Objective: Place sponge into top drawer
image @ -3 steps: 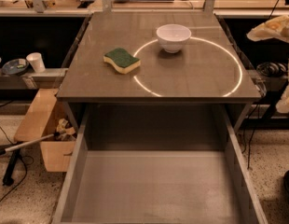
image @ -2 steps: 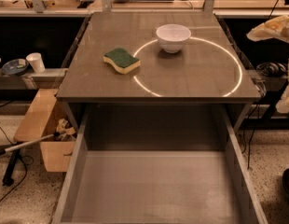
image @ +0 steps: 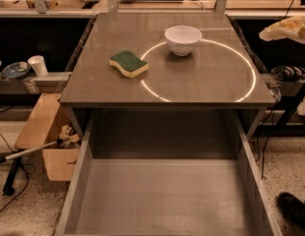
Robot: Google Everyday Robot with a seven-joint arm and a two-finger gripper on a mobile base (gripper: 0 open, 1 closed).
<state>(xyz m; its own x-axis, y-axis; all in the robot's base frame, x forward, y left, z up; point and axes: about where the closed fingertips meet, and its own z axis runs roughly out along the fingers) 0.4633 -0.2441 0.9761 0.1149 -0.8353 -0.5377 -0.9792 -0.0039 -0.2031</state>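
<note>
The wavy-edged, green-topped yellow foam sponge lies flat, green side up, on the brown desk, left of the round white bowl, its long axis running from far-left to near-right. The wide shallow grey top drawer stands pulled open below the desk's front edge. The tool is out of view, so its grip cannot be told.

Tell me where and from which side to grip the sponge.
The gripper is out of view. The sponge lies flat, green side up, clear of the bowl. Probably come from above and pinch its narrow waist across the yellow foam sides.
</note>
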